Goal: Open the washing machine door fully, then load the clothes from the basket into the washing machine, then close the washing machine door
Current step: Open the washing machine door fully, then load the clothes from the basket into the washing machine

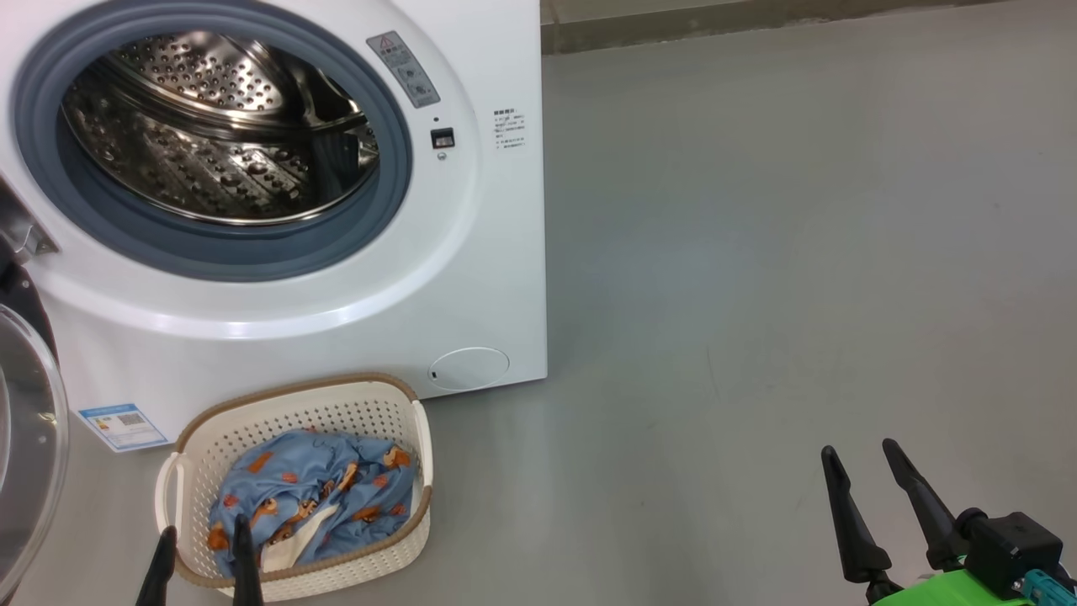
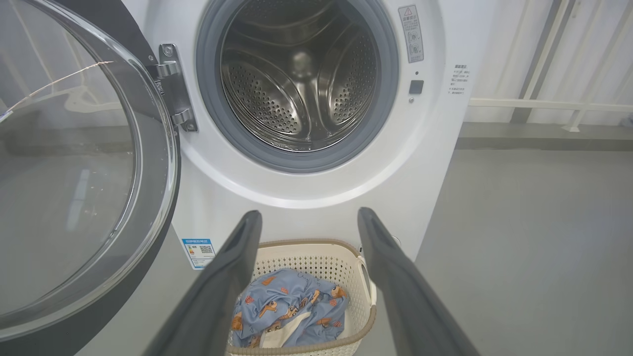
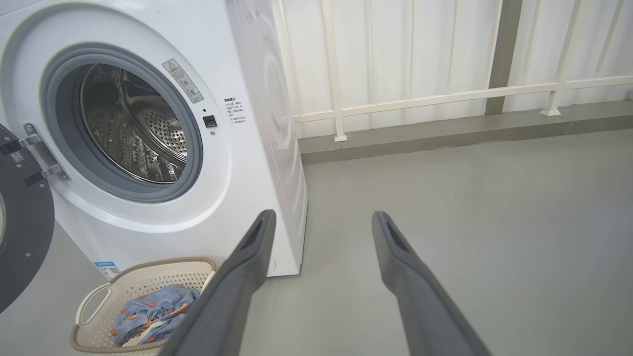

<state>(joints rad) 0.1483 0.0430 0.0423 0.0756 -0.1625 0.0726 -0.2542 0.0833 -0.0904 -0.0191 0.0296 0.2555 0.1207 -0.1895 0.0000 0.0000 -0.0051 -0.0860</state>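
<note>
One washing machine (image 1: pixel 471 278) is standing at the head view's ten o'clock, the washing machine door (image 2: pixel 74 173) hanging wide open at eight o'clock. At seven o'clock the basket (image 1: pixel 336 421) is sitting just before it, holding the clothes (image 1: pixel 311 488). Both jaws are gaping, empty: left gripper (image 1: pixel 203 528) at the basket's near rim, right gripper (image 1: pixel 860 451) at five o'clock.

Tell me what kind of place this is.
Likely a bare laundry or test corner, maybe a balcony: washer on grey floor, basket of clothes before it, white railing on a low curb.
</note>
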